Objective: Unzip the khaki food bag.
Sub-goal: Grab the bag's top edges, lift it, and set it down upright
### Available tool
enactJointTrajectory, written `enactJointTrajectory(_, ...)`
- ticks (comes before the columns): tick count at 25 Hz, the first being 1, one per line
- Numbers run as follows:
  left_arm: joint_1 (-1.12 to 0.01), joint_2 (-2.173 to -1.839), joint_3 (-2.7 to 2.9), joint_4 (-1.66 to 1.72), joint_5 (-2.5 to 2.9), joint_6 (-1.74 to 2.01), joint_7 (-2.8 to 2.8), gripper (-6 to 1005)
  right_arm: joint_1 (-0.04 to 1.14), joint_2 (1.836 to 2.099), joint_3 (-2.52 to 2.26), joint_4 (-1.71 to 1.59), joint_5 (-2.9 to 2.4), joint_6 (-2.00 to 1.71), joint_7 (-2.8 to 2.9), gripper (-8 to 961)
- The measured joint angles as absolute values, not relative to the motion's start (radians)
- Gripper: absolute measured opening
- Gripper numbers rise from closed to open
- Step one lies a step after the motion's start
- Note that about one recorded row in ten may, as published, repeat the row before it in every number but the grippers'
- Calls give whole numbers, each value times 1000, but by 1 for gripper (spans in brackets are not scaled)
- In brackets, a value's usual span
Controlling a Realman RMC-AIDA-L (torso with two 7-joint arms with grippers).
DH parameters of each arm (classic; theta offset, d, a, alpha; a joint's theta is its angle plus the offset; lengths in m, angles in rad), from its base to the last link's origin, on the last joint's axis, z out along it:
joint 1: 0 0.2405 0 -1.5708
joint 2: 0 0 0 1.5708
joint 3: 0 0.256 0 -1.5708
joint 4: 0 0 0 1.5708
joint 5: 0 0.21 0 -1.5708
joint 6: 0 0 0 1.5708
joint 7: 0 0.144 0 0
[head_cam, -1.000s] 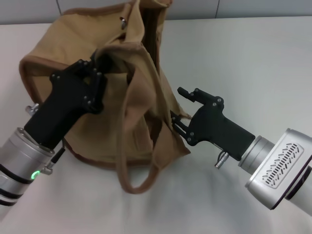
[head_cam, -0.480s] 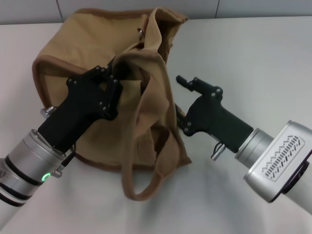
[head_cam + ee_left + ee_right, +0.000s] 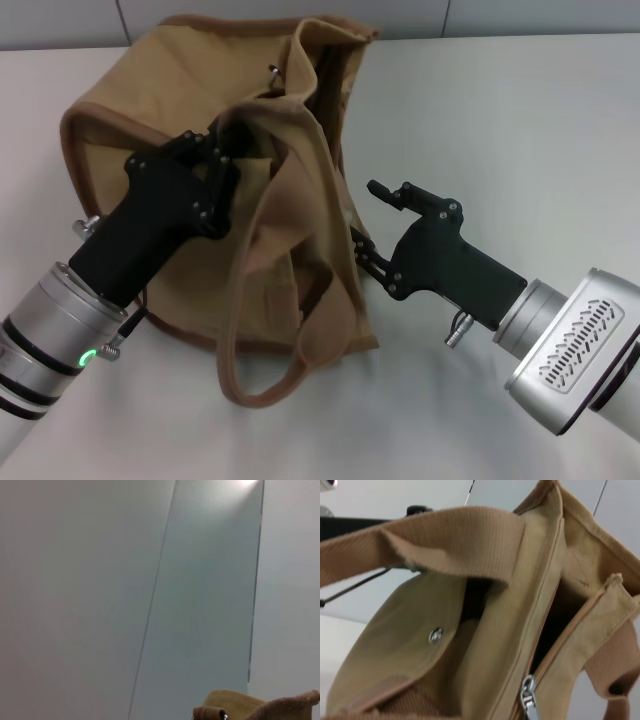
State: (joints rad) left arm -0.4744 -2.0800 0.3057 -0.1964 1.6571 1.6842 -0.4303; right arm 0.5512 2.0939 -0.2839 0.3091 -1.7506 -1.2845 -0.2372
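The khaki food bag (image 3: 130, 110) lies slumped on the white table, its top toward the right. My left gripper (image 3: 222, 148) is shut on the edge of the bag's opening and holds it up. A strap (image 3: 262, 388) loops onto the table in front. My right gripper (image 3: 368, 222) is open at the bag's right side, its lower finger (image 3: 362, 255) touching the fabric. In the right wrist view the bag (image 3: 485, 645) fills the picture: the metal zipper pull (image 3: 527, 700) sits low, the zipper gapes open beyond it, and the pocket snap (image 3: 435, 635) shows. A corner of the bag (image 3: 250, 706) shows in the left wrist view.
The white table (image 3: 520, 120) extends to the right and front of the bag. A grey panelled wall (image 3: 60, 20) runs along the table's back edge. My left arm (image 3: 350, 527) shows as a dark bar in the right wrist view.
My left gripper swung the bag to the right, then slightly back left. My right gripper rose a little, then dropped back beside the bag.
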Motion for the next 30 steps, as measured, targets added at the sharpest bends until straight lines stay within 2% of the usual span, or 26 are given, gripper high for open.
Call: enactJointTrajectory(30,-492,-2080,292,-200,1661,1663,-433,110,548,2094,-173,379,-1844,-1302,-431,487)
